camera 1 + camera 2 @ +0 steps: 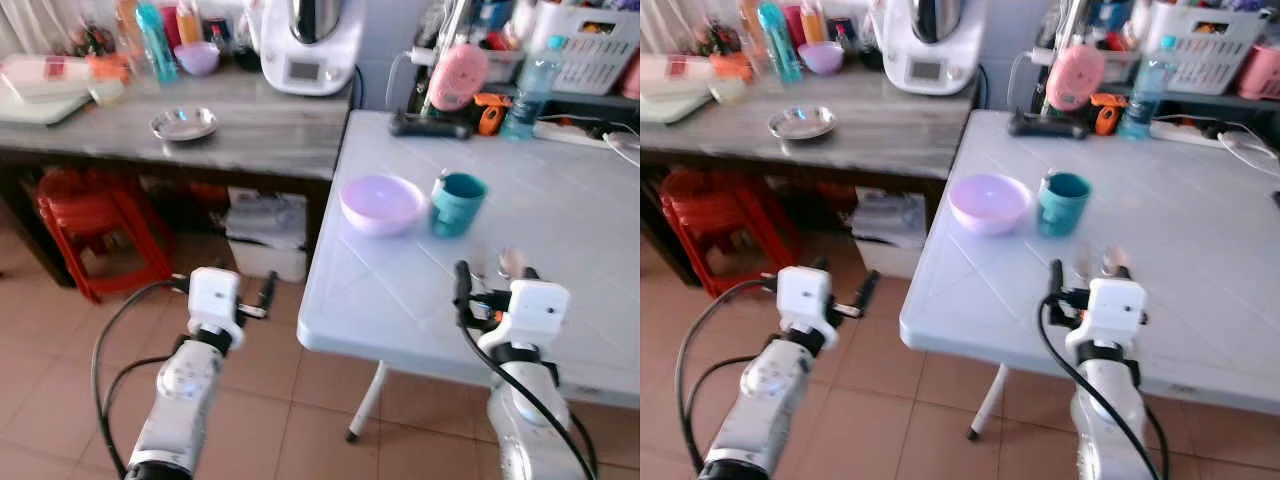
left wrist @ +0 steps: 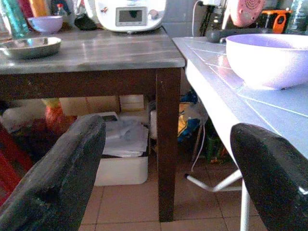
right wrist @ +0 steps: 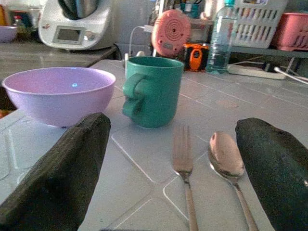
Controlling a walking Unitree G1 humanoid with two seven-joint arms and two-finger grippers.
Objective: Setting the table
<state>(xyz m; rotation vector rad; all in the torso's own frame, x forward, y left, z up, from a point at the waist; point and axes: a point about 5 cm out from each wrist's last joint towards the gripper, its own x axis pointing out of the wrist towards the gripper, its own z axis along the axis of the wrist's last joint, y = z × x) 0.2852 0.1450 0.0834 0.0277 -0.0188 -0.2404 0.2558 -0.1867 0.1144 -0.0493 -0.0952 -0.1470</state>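
On the white table (image 3: 144, 159), fork (image 3: 183, 159) and spoon (image 3: 225, 156) seemingly lie between right pincer (image 3: 173, 178) fingers.

The worktop (image 1: 560, 250) looks like smooth white plastic with moulded grooves and a soft sheen. The bowl (image 3: 57, 94) is glossy lilac plastic, the mug (image 3: 154, 89) matt teal. Fork (image 3: 183, 159) and spoon (image 3: 225, 156) are polished metal. The side counter (image 2: 96, 53) has a grey stone-like top on dark wood legs; the dish (image 1: 183, 123) on it is shiny steel.
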